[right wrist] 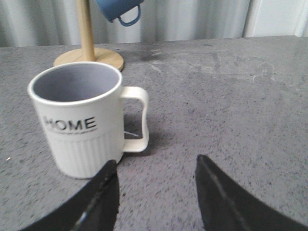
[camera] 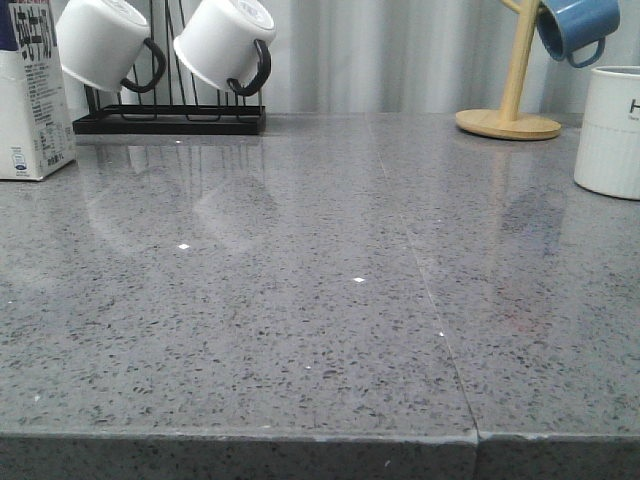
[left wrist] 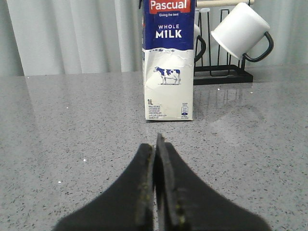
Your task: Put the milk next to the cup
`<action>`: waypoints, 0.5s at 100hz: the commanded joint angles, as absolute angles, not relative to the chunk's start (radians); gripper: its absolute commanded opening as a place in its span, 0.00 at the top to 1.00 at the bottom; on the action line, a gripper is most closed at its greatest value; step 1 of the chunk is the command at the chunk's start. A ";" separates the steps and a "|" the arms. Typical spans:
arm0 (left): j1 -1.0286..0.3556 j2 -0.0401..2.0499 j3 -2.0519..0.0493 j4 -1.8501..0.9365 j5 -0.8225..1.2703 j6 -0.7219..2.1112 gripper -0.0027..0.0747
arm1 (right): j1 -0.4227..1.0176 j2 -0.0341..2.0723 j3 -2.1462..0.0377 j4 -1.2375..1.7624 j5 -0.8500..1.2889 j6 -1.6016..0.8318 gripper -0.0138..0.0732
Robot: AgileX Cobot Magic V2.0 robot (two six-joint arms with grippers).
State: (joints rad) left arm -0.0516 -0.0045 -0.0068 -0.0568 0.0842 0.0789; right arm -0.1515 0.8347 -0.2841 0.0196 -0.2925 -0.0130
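The milk [camera: 30, 95] is a tall white carton with a dark blue top. It stands upright at the far left of the grey counter in the front view. In the left wrist view the milk [left wrist: 168, 62] stands ahead of my left gripper [left wrist: 155, 142], which is shut and empty, some way short of it. The cup [camera: 610, 130], off-white with a ribbed lower half, stands at the far right edge of the front view. In the right wrist view the cup [right wrist: 79, 125] reads "HOME" and its handle faces my open, empty right gripper [right wrist: 156, 161]. Neither gripper shows in the front view.
A black rack [camera: 170, 120] with two white mugs with black handles [camera: 105, 40] stands at the back left, just behind the milk. A wooden mug tree [camera: 510, 115] with a blue mug [camera: 578, 25] stands at the back right. The grey speckled counter [camera: 320, 300] has its front edge near the camera.
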 commanded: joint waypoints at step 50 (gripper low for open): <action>-0.051 -0.034 0.052 -0.057 0.000 0.077 0.99 | -0.147 1.330 -0.439 -0.040 -0.766 -0.011 0.40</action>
State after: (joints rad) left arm -0.0516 -0.0045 -0.0068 -0.0568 0.0842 0.0789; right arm -0.1498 1.2978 -0.3748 -0.0284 -0.6649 -0.0130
